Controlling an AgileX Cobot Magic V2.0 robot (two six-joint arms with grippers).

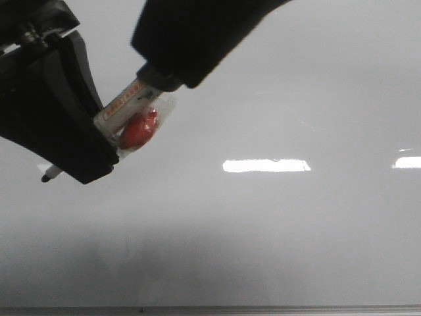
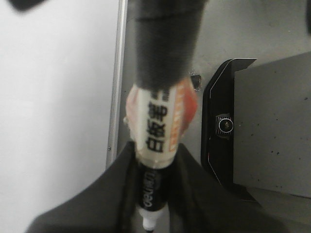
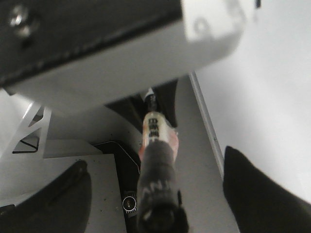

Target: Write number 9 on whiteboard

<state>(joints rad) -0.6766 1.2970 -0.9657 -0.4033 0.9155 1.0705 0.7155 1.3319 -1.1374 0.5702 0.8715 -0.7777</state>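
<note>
My left tool [image 1: 69,161] is clamped on a whiteboard marker [image 1: 128,108], which lies slanted across the upper left of the front view, its small white-and-black tip [image 1: 49,174] poking out low beyond the black fingers. The marker's barrel carries a pale label with red and black printing, and a red blob under clear wrap sits against it; its far end is covered by a dark sleeve [image 1: 191,36]. In the left wrist view the marker [image 2: 155,145] runs straight down between my dark fingers [image 2: 97,199], with the tip [image 2: 148,223] at the bottom. The whiteboard [image 1: 276,230] is a glossy pale grey sheet filling most of the front view, with two bright rectangular reflections and a thin metal strip [image 1: 263,309] along its near edge. I see no drawn stroke on it; whether the tip touches the board I cannot tell. To the right of the marker and below it the board is open. In the wrist views the metal strip [image 2: 116,82] runs beside the marker, with grey worktop [image 2: 218,34] next to it and a black-rimmed panel [image 2: 228,126] beyond. My right tool [image 3: 160,194] shows dark fingers [image 3: 262,194] spread well apart on either side of the marker's sleeved end [image 3: 158,194], touching nothing I can see.
</note>
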